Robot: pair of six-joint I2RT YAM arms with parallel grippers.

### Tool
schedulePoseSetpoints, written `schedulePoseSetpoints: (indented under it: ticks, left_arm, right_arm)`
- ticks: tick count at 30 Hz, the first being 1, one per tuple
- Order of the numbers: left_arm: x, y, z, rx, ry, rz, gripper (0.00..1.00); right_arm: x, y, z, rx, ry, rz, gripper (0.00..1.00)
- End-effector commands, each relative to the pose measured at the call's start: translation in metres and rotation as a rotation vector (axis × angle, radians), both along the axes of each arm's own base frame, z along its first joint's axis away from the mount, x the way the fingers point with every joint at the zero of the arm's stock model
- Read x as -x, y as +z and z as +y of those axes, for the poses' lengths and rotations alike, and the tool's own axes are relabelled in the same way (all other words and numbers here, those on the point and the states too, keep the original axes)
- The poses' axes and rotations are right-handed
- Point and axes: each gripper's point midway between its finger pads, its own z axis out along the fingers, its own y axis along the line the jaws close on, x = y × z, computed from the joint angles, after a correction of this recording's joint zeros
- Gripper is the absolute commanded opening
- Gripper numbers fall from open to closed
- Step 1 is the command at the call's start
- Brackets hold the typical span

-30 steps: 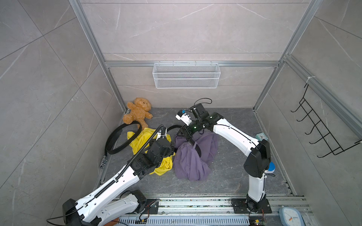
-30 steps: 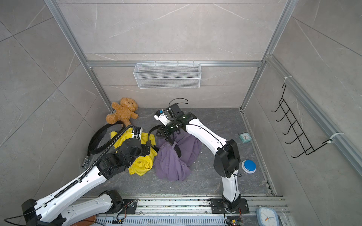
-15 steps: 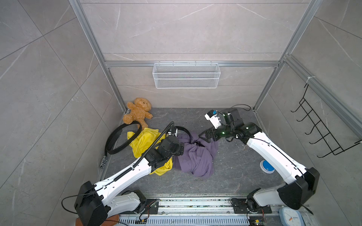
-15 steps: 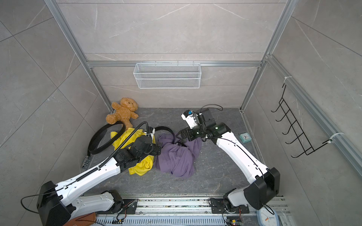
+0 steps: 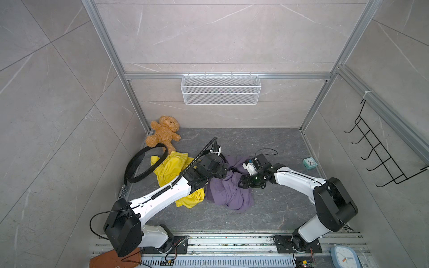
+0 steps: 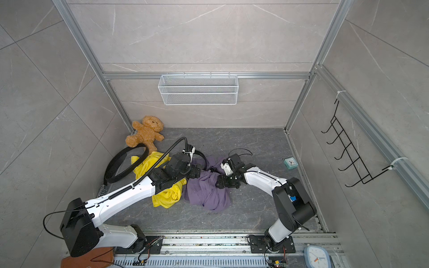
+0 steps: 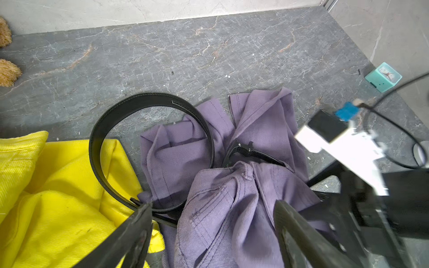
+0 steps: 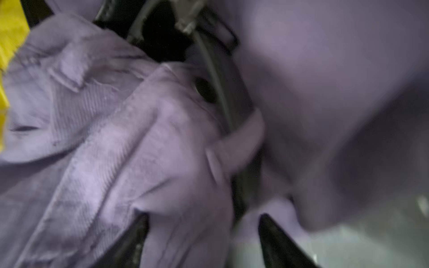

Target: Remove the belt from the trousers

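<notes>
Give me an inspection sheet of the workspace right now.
Surface: grey stone floor.
Job's things: purple trousers crumpled mid-floor; black belt still threaded through a loop, one end curling out.
Clutter: yellow garment, second belt, teddy bear, small clock.
Grippers: left gripper open over the trousers; right gripper pressed into the trousers, view blurred, grip unclear.
Cables: arm cable arching over the left gripper; wire loop at the right wrist.
Surroundings: wire basket on back wall; hook rack on side wall.
</notes>
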Motion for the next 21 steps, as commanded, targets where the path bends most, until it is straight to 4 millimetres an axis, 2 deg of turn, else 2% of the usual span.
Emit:
schedulePoseSetpoints:
  ticks: [1, 3, 7, 9, 15, 21]
  left_arm:
    - [-0.008, 0.018, -0.002, 0.003, -0.032, -0.045, 0.84]
    - [-0.010, 0.022, 0.000, -0.020, -0.063, -0.060, 0.84]
    - [-0.011, 0.034, 0.007, -0.078, -0.130, -0.106, 0.85]
    - [-0.009, 0.044, 0.012, -0.109, -0.155, -0.150, 0.86]
    - [0.020, 0.068, 0.014, -0.138, -0.311, -0.260, 0.86]
    - [0.050, 0.096, 0.022, -0.131, -0.422, -0.346, 0.87]
  right_arm:
    - [-0.018, 0.024, 0.030, -0.066, 0.070, -0.199, 0.34]
    - [-0.015, 0.046, 0.033, -0.014, 0.128, -0.357, 0.17]
    - [0.002, 0.095, 0.033, 0.053, 0.260, -0.618, 0.11]
    - [0.005, 0.109, 0.027, 0.078, 0.283, -0.660, 0.09]
    - [0.009, 0.138, 0.025, 0.115, 0.333, -0.669, 0.07]
    - [0.011, 0.153, 0.024, 0.131, 0.333, -0.669, 0.07]
